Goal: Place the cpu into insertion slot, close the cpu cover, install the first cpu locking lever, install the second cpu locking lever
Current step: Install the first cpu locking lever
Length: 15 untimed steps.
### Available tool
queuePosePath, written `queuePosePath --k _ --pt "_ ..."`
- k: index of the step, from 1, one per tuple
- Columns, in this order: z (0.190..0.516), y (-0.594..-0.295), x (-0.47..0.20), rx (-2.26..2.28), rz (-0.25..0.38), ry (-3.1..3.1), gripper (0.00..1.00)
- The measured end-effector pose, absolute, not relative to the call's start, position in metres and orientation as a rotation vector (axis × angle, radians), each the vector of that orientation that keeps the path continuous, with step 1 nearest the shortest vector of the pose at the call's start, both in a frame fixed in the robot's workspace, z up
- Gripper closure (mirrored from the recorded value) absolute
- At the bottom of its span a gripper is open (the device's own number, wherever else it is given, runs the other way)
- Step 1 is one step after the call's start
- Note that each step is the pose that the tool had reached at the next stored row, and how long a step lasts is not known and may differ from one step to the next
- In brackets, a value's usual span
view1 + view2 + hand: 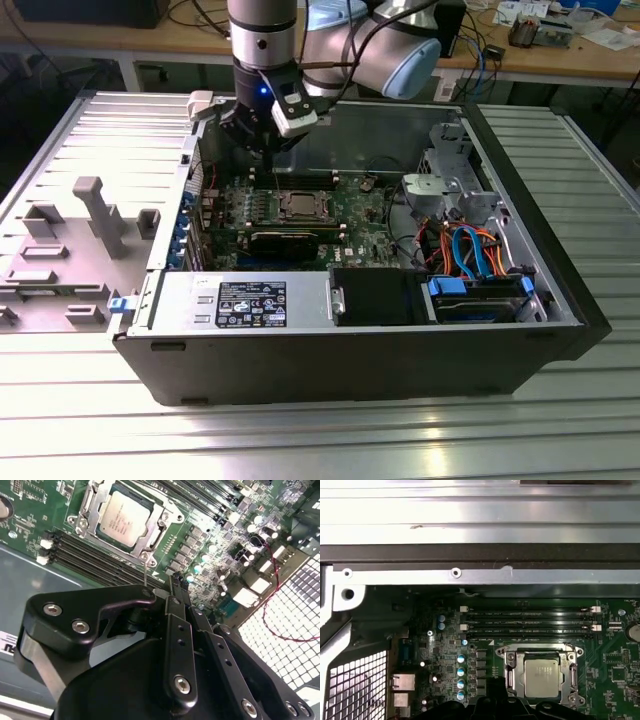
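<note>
black robot gripper [175, 583] over green circuit board [30, 527], jaws pressed together, empty, silvery-grey square cpu [124, 518] seated under thin silvery metal cpu cover [153, 534]

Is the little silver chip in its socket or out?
In: the flat silvery-grey square chip lies inside the silvery metal frame on the green circuit board.

You see an open case [350, 370] on a ribbed table [320, 440]. Inside, a green board [360, 228] with memory slots [530, 621] lies beside a drive cage [450, 180] and orange and blue cables [470, 250]; grey fixtures [92, 205] stand outside it.
</note>
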<state>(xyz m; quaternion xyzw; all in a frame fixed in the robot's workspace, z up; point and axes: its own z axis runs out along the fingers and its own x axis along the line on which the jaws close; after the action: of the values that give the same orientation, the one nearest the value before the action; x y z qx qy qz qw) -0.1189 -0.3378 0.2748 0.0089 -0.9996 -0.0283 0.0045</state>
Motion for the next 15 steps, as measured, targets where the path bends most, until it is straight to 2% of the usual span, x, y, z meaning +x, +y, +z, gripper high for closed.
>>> queuePosePath --k 15 --pt "0.269 -0.321 -0.122 0.05 -0.088 -3.131 0.89"
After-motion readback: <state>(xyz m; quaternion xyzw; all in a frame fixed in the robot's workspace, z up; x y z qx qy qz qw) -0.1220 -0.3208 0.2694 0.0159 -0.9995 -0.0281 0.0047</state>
